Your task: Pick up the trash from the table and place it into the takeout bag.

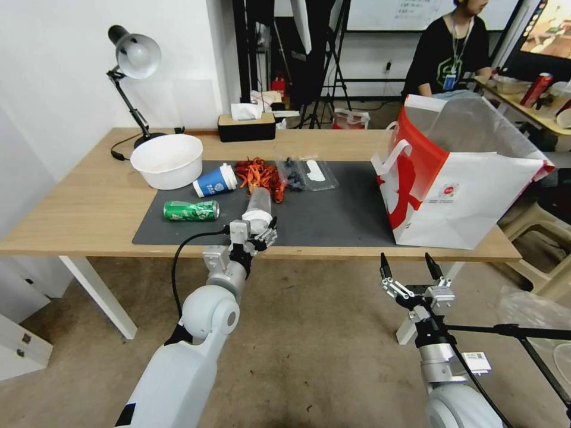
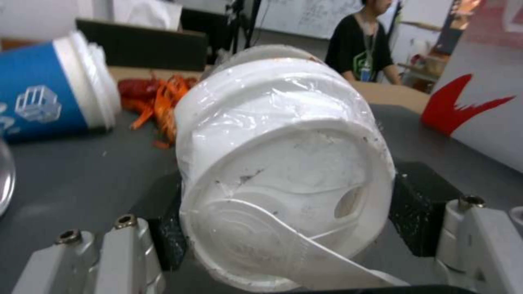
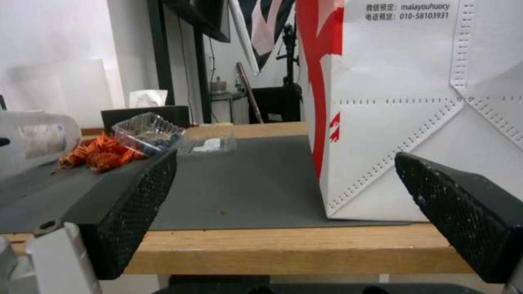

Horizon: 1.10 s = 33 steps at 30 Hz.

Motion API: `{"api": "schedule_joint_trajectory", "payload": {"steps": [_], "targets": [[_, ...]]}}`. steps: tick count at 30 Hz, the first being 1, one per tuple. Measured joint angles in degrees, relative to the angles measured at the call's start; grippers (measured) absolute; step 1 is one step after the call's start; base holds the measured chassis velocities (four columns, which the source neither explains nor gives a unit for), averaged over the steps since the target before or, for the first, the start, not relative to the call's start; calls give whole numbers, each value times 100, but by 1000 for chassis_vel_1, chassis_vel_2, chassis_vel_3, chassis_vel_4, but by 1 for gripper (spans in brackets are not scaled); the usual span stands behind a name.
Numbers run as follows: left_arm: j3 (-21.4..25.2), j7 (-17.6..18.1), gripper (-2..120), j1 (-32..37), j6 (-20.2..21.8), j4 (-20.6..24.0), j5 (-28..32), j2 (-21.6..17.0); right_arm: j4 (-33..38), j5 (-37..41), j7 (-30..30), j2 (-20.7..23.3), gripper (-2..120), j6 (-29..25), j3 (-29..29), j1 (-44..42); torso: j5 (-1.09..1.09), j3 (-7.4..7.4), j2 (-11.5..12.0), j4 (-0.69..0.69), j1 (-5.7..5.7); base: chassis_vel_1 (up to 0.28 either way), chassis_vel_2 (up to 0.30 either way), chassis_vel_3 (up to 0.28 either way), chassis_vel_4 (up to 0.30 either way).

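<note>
Head view: we are reaching our left gripper (image 1: 257, 233) over the near edge of the table (image 1: 89, 220), a long light-wood top on white legs, and its black pads are sitting on either side of the clear plastic cup (image 1: 258, 206), which is lying on its side on the dark grey mat (image 1: 333, 214) with its white lid toward us. From the left wrist the pads look close against the lid's rim, though we cannot tell whether they are pressing it.

We are holding our right gripper (image 1: 410, 267) slightly above and in front of the table edge, fingers spread wide with nothing between them, near the takeout bag (image 1: 470, 196), which is standing upright on the right end of the mat.

The green drink can (image 1: 191, 210) and blue paper cup (image 1: 215, 181) are lying left of the clear cup; orange-red crayfish shells (image 1: 259, 175) and a clear open container (image 1: 304, 172) are lying behind it. A white bowl (image 1: 166, 160), a desk lamp (image 1: 132, 71) and a black tissue box (image 1: 246, 126) are occupying the far left of the table, by a white wall. The floor is bare brownish concrete.
</note>
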<state>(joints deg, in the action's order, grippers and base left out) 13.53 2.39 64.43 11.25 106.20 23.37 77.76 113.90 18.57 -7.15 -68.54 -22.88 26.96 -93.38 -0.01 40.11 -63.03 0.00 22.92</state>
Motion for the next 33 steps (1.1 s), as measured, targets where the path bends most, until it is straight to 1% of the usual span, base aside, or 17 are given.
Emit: {"api": "schedule_joint_trajectory", "payload": {"steps": [2,9,10,12,13,15,16,19,20,24,25,28,29,32,33], "targets": [[23,-169,69,-10,-190,-46,-41,-45,-14,-7,0,-13,99,-8,0,0,0,0,0,0,0,0,0,0,0],[8,-386,69,-119,-409,-102,-28,-167,-26,-23,-4,-39,99,-14,0,3,0,0,0,0,0,0,0,0,0],[-9,-502,69,-191,-515,-155,-19,-215,-26,-26,-5,-42,99,-14,0,4,0,0,0,0,0,0,0,0,0],[-98,-890,69,-452,-861,-320,104,-376,-28,-37,-14,-44,99,-19,25,-5,0,0,0,0,0,0,0,0,0],[-98,-890,69,-452,-861,-320,104,-376,-28,-37,-14,-44,99,-19,25,-5,0,0,0,0,0,0,0,0,0],[-238,-1132,69,-672,-1094,-430,293,-528,-30,-38,-20,-41,99,-23,54,-13,0,0,0,0,0,0,0,0,0],[-238,-1132,69,-672,-1094,-430,293,-528,-30,-38,-20,-41,99,-23,54,-13,0,0,0,0,0,0,0,0,0],[-488,-1403,69,-984,-1295,-599,567,-701,-38,-46,-23,-54,99,-25,65,-3,0,0,0,0,0,0,0,0,0],[-488,-1403,69,-984,-1295,-599,567,-701,-38,-46,-23,-54,99,-25,65,-3,0,0,0,0,0,0,0,0,0],[-885,-1511,68,-1389,-1375,-779,836,-836,-63,-94,-31,-101,99,-24,44,34,0,0,0,0,0,0,0,0,0],[-885,-1511,68,-1389,-1375,-779,836,-836,-63,-94,-31,-101,99,-24,44,34,0,0,0,0,0,0,0,0,0],[-1313,-1491,68,-1846,-1374,-930,1107,-962,-92,-136,-35,-129,99,-23,26,61,0,0,0,0,0,0,0,0,0],[-1313,-1491,68,-1846,-1374,-930,1107,-962,-92,-136,-35,-129,99,-23,26,61,0,0,0,0,0,0,0,0,0],[-1587,-1459,68,-2264,-1348,-1088,1314,-1031,-112,-161,-39,-143,99,-23,27,79,1,1,1,0,0,0,0,0,0],[-1587,-1459,68,-2264,-1348,-1088,1314,-1031,-112,-161,-39,-143,99,-23,27,79,1,1,1,0,0,0,0,0,0]]}}
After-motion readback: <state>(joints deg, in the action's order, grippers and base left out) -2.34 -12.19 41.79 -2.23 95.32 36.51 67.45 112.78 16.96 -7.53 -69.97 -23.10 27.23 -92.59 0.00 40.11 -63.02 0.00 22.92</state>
